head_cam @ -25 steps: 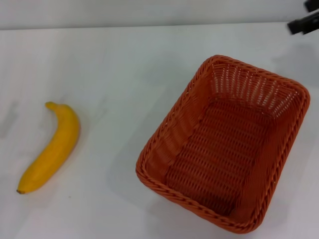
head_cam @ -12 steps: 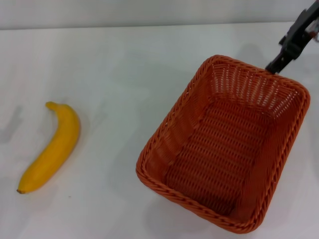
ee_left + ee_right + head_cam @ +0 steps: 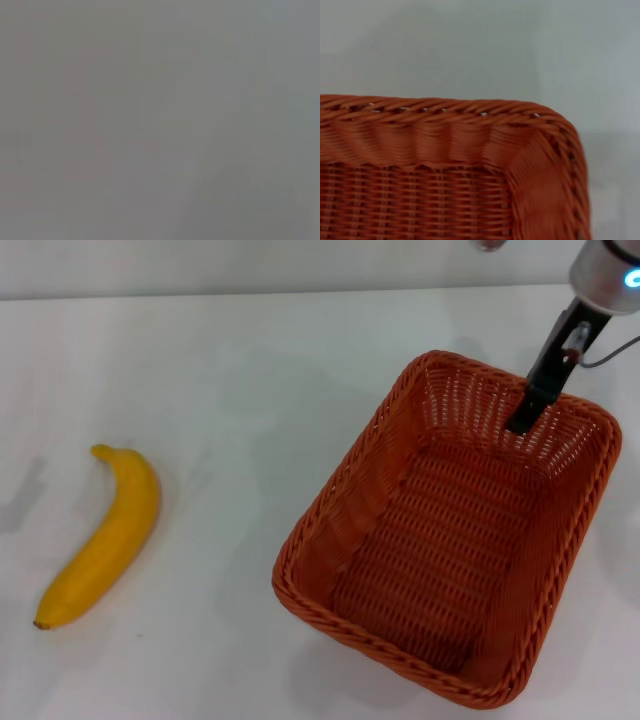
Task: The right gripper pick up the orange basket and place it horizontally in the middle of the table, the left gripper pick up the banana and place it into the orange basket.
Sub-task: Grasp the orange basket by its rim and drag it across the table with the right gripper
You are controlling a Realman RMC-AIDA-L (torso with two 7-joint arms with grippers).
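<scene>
Orange basket (image 3: 450, 530), right gripper (image 3: 525, 415) over far rim

Banana (image 3: 103, 536) left on table (image 3: 250, 370); basket (image 3: 455, 525) right, well apart.

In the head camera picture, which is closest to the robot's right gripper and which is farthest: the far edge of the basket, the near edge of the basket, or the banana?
From the right gripper:
1. Far rim of the orange basket: right beside the fingertips, at the table's right.
2. Near rim of the basket: lower in the picture, toward the robot.
3. Banana: farthest, on the left.
</scene>
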